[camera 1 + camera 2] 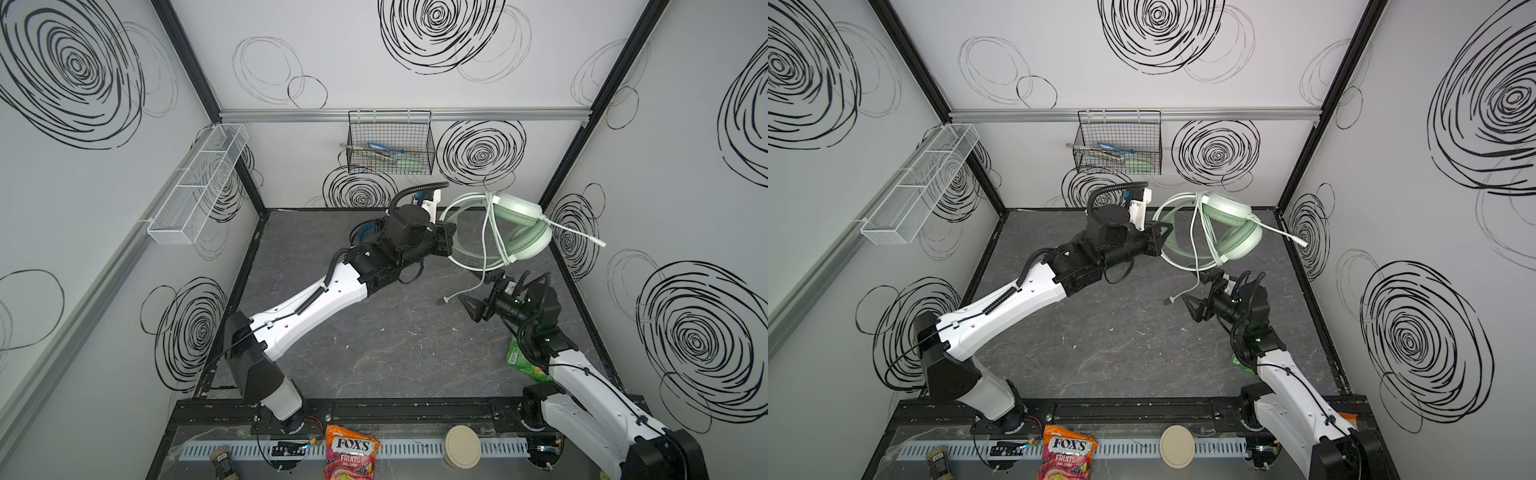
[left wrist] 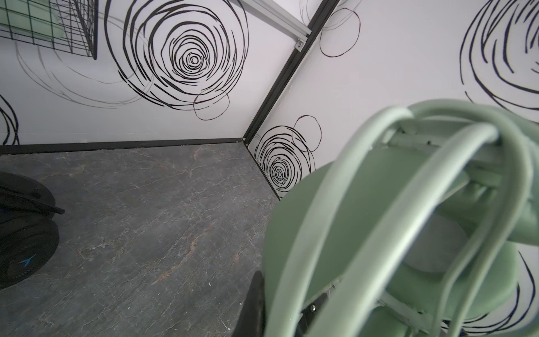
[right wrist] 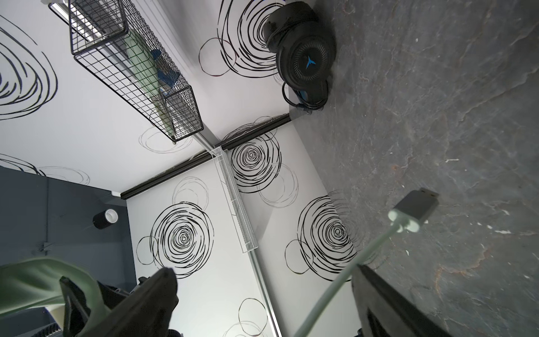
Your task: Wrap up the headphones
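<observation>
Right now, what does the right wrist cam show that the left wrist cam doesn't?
Right wrist only: the USB plug on the pale cable, the white mesh shelf and the open right gripper.
Left wrist only: the mint headset close up, with its headband rails.
Both: black headset, wire basket, table.

The raised headset (image 1: 521, 230) hangs over the table's (image 1: 374, 353) right rear corner, while the second headset (image 3: 303, 58) lies leftward by the back wall, under the wire basket (image 1: 390, 145).
</observation>
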Available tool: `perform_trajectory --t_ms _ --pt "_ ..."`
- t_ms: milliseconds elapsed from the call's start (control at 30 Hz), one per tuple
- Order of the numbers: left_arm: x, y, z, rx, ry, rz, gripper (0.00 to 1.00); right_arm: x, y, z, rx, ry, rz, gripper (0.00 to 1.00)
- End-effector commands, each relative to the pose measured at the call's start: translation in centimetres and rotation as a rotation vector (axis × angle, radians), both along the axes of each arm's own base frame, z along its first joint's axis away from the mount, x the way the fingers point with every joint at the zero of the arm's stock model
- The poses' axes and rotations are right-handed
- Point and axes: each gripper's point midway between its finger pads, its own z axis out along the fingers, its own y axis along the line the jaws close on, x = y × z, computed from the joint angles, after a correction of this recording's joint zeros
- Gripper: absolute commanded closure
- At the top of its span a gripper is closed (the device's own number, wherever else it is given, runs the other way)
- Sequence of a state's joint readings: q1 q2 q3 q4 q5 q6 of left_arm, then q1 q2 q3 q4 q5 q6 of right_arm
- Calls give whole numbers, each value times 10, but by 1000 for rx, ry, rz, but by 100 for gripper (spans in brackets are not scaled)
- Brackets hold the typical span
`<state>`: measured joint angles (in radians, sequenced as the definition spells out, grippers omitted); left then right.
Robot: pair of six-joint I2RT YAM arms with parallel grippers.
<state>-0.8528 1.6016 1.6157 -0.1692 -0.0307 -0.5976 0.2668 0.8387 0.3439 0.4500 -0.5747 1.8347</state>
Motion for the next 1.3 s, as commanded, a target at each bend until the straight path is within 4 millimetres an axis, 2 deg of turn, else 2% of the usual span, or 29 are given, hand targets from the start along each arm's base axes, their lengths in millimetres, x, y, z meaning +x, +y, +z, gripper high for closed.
perform_trajectory --t_ms 0,233,633,833,1067,1267 --pt "-7 12 75 -199 -159 0 100 -2 -4 9 43 -24 -11 3" --pt "-4 11 71 -221 -196 -31 100 -5 -15 11 57 -37 -41 3" --pt "-10 -11 54 -234 -148 -103 100 -4 -25 3 114 -33 -88 3" --pt "-2 -20 43 -210 -137 -95 100 -9 -27 -4 138 -4 -94 3" --pt "12 -12 35 -165 -143 -67 100 -16 -27 -10 148 5 -88 2" --pt "22 8 38 -121 -152 -4 100 -22 -16 -22 96 26 -36 2"
